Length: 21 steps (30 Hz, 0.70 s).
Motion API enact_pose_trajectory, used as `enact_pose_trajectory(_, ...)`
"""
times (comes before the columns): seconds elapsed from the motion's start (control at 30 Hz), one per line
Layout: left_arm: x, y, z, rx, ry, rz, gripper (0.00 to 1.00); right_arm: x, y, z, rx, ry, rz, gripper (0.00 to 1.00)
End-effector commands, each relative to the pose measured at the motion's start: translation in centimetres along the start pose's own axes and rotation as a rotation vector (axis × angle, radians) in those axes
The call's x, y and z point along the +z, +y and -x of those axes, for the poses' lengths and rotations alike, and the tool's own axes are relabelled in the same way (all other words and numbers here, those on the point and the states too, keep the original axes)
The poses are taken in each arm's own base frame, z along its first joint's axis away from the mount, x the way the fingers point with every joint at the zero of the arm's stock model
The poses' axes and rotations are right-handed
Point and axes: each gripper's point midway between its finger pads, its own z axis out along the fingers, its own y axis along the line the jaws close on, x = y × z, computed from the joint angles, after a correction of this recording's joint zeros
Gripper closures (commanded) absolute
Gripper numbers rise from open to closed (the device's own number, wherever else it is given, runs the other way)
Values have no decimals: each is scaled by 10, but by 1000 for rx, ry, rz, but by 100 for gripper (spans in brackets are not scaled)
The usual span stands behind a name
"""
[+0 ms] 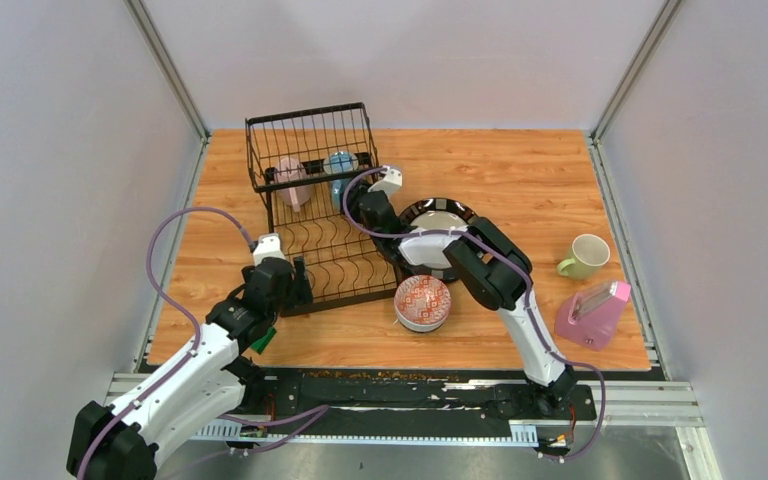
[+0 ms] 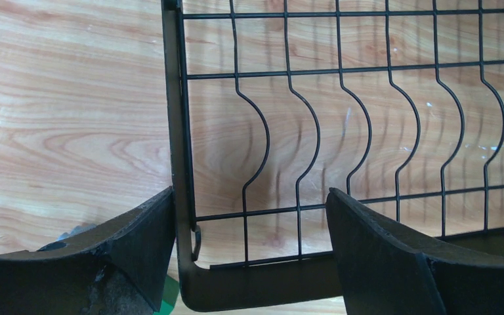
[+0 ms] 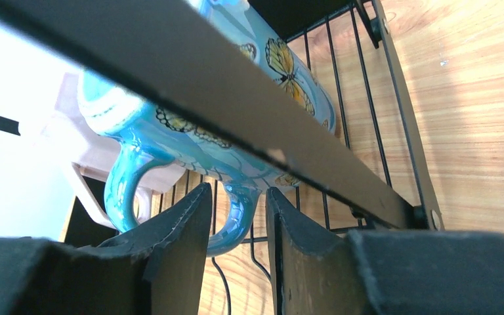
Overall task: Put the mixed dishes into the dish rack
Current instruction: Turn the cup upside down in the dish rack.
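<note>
Crowding the right claw (image 3: 236,197): a black bar of the dish rack (image 1: 307,113) cuts diagonally across the right wrist view, and the rack wires stand just behind the fingers.
Right claw: partly open around the looped handle (image 3: 239,226) of the blue mug (image 1: 340,163), one finger on each side.
Blue mug: glossy turquoise with yellow-and-black butterflies. It sits inside the rack's tall basket section, upper middle of the top view, with its handle toward the claw.
Pink mug (image 1: 292,182): pale pink, in the same basket, just left of the blue mug.
Left claw (image 2: 251,197): spread wide, straddling the lower-left corner of the rack's slotted tray (image 1: 335,260). Whether it touches the frame cannot be told.
Plate (image 1: 445,220): cream with a black rim, flat on the tabletop (image 1: 520,170) just right of the tray, largely hidden under the right arm.
Patterned bowl (image 1: 422,302): red and white, upright, just below the plate in the frame.
Green mug (image 1: 585,257): pale green, at the right side, well apart from the rack.
Pink container (image 1: 593,312): just below the green mug.
</note>
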Motion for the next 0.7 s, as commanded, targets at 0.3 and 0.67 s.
enact_pose_trajectory(0.3,-12,-41,33,-49,-71,-179,4,-43,26,32,-75,146,176,58)
enact_pose_trajectory(0.67,-36,-30,68,-54,-165,-132,0,-112,35,52,-95,206,267,51)
